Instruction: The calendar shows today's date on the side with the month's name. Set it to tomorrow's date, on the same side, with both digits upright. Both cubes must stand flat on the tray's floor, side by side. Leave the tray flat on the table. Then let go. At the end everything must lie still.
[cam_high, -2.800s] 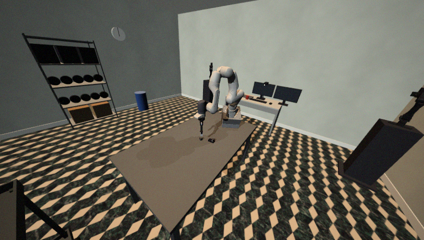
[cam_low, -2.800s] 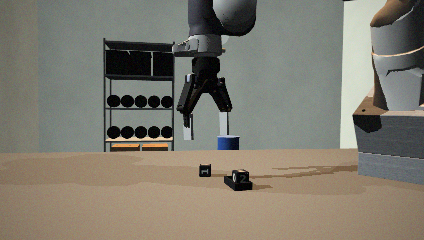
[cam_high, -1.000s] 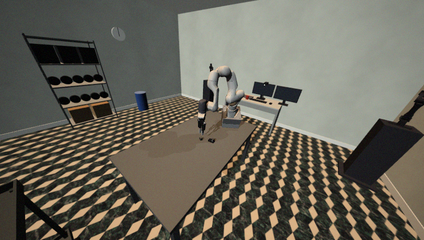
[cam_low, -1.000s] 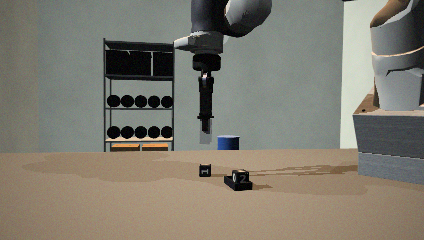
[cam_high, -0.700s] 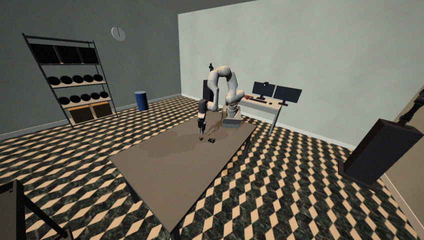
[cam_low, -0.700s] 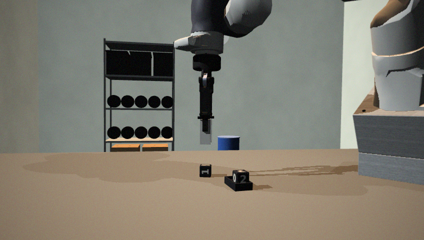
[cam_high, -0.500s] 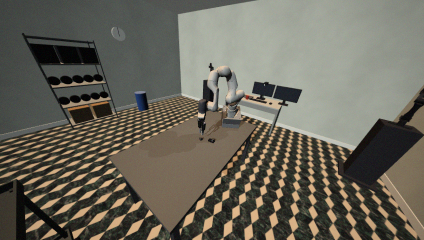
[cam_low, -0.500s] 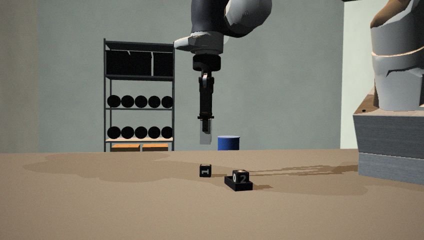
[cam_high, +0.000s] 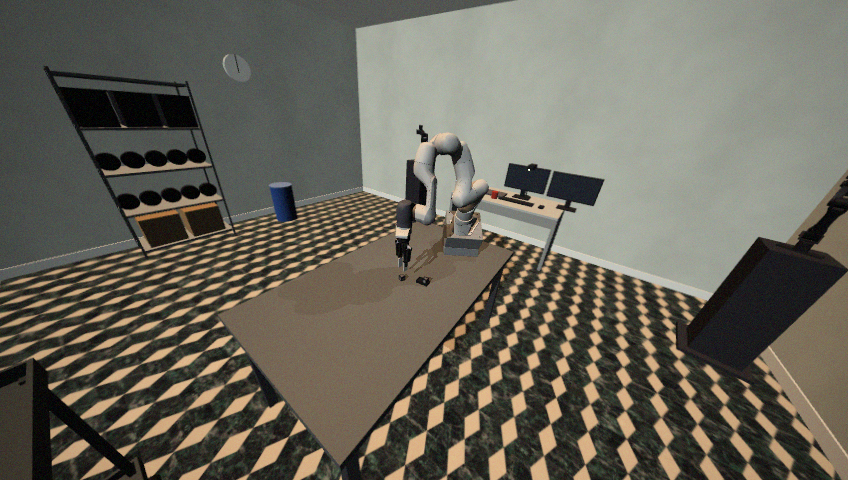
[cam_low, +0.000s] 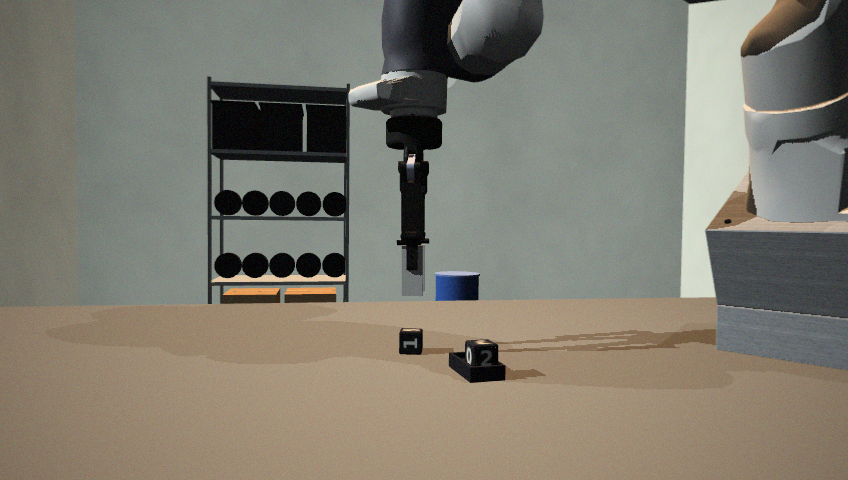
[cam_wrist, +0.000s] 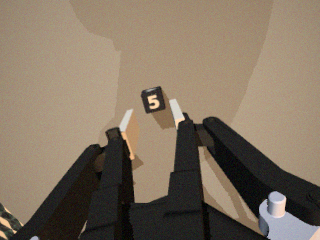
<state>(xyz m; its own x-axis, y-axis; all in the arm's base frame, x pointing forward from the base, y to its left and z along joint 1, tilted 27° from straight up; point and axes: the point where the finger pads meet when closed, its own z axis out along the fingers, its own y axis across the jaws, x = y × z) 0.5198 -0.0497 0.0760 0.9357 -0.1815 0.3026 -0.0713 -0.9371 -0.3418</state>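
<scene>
Table: a long flat brown table (cam_low: 238, 416) carries everything; it is the landmark here.
Arm: the white and grey robot arm (cam_high: 443, 172) stands on a grey block base (cam_low: 773, 321) at the far end of the table and bends over its top.
Gripper: the black gripper with pale finger pads (cam_low: 412, 279) points straight down, up in the air above the table. In the wrist view (cam_wrist: 151, 120) its fingers are part-way closed with a gap between them, and nothing is in that gap.
Tray: a small black open tray (cam_low: 470, 372) lies flat on the table, between the loose cube and the base.
Cube in tray: one black number cube (cam_low: 480, 352) sits in the tray, showing a 0 and a 2.
Loose cube: another black number cube (cam_low: 410, 341) sits on the bare table just beside the tray, below the gripper. Its side shows a 1 lying sideways, and its top (cam_wrist: 154, 100) shows a 5.
</scene>
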